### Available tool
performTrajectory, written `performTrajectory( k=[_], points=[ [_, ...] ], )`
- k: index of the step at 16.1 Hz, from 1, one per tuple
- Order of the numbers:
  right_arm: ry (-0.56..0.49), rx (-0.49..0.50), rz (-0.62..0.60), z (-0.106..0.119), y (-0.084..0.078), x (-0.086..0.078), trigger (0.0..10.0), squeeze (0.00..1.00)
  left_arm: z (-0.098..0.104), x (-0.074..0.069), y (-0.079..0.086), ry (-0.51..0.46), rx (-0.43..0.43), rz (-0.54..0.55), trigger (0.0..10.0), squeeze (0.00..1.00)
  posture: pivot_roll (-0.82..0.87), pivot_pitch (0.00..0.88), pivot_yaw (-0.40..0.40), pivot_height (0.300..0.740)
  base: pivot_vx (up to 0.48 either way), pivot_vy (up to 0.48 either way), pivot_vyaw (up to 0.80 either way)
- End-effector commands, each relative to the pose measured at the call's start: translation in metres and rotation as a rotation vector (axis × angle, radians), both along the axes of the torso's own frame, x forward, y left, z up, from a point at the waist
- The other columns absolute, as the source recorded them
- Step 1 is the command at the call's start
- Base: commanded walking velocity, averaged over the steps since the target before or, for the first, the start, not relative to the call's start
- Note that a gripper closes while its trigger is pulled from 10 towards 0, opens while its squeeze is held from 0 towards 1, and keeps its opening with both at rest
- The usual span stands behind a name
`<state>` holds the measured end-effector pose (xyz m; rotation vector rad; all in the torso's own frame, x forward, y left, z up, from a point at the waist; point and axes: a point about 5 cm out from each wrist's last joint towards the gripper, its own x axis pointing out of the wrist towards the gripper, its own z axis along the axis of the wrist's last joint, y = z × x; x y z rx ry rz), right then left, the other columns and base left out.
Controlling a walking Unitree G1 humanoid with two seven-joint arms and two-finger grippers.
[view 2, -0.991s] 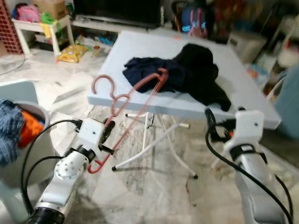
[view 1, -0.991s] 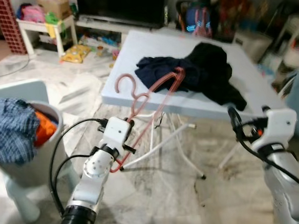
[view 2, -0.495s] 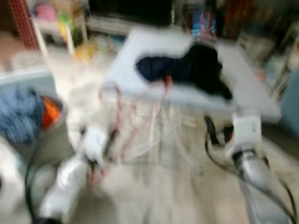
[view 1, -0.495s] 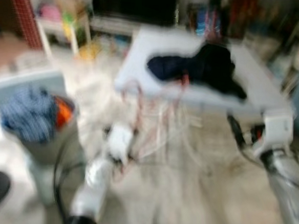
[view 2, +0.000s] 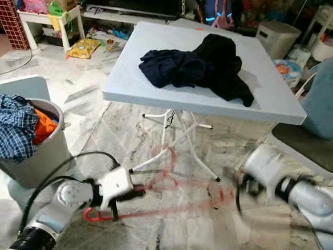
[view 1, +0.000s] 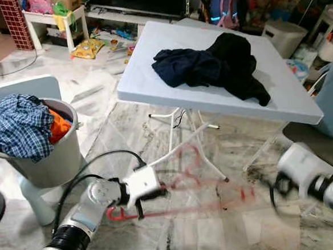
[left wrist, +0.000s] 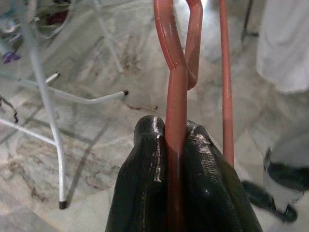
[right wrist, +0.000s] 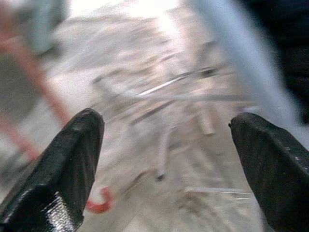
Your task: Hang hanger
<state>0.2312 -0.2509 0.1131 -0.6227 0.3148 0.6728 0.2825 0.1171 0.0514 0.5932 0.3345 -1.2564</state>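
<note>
Red hanger (left wrist: 176, 96) clamped in left gripper (left wrist: 176, 140), well above floor; right gripper (right wrist: 169, 159) spread wide, nothing held.

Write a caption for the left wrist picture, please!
The left claw pinches a red hanger over the marble floor.

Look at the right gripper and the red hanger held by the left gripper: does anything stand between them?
Nothing visible does. The left gripper is shut on the red hanger, held well above the floor; the open right gripper faces it across bare marble.
</note>
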Motion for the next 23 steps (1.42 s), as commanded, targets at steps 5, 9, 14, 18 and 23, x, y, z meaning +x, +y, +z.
performTrajectory(
  k=[5,9,14,18,23],
  points=[
    [0.203,-0.058,0.202,0.000,0.007,-0.009,10.0,0.00,0.009,0.004,-0.020,-0.153,0.043,-0.149,10.0,0.00,0.17,0.000,-0.159,0.740,0.000,0.000,0.00],
    [0.349,-0.092,0.244,-0.018,0.005,-0.011,10.0,0.00,0.013,0.004,-0.032,-0.196,0.001,-0.196,10.0,0.00,0.17,0.000,-0.156,0.740,0.000,0.000,0.00],
    [0.455,-0.093,0.193,-0.043,0.008,-0.001,10.0,0.00,0.015,0.001,-0.057,-0.264,-0.053,-0.261,10.0,0.00,0.17,0.000,-0.160,0.740,0.000,0.000,0.00],
    [0.489,-0.117,0.163,-0.050,0.005,0.004,0.0,0.00,0.012,-0.002,-0.064,-0.273,-0.056,-0.296,10.0,0.00,0.17,0.000,-0.152,0.740,0.000,0.000,0.00],
    [0.553,-0.167,0.215,-0.046,0.000,0.008,0.0,0.00,0.008,-0.003,-0.065,-0.283,-0.026,-0.327,10.0,0.00,0.16,0.000,-0.145,0.740,0.000,0.000,0.00]
  ],
)
